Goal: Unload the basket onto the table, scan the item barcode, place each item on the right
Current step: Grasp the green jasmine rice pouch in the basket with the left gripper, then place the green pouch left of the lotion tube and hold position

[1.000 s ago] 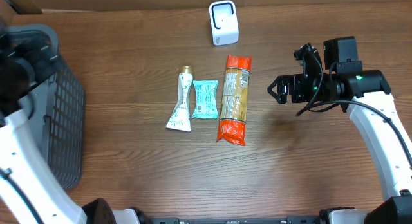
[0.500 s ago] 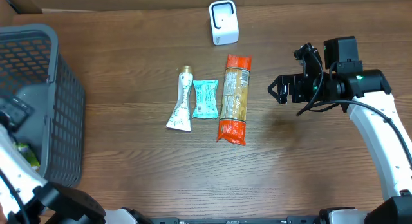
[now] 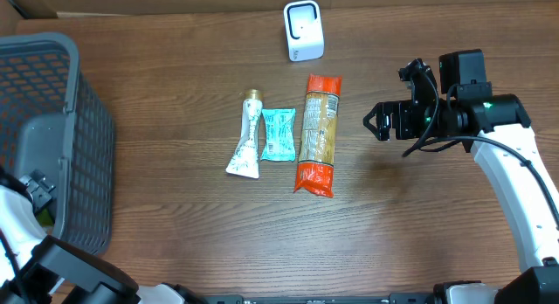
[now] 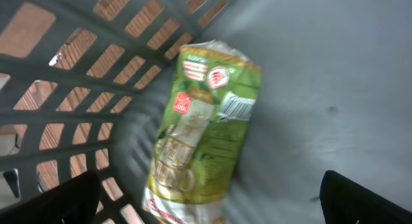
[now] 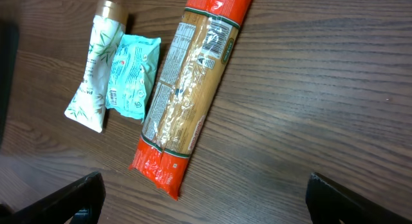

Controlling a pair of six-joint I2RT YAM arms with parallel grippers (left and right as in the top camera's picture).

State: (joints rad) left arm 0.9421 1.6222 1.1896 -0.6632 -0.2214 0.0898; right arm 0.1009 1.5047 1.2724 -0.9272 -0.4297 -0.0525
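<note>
A white barcode scanner (image 3: 303, 31) stands at the back of the table. In front of it lie a white tube (image 3: 244, 138), a teal packet (image 3: 279, 134) and a long orange pasta pack (image 3: 319, 134). My right gripper (image 3: 377, 122) hovers open to the right of the pasta pack (image 5: 187, 102), nothing between its fingers (image 5: 64, 201). My left gripper (image 4: 209, 208) is open inside the grey basket (image 3: 87, 138), above a green packet (image 4: 206, 127) lying loose on the basket floor. Its fingers (image 4: 367, 198) stand well apart from the packet.
The basket's lattice wall (image 4: 77, 76) rises close on the left of my left gripper. My left arm (image 3: 17, 221) comes in from the bottom left corner. The tube (image 5: 96, 73) and teal packet (image 5: 133, 76) lie side by side, touching.
My left arm has come down into the basket. The right arm and the items on the table have not moved.
</note>
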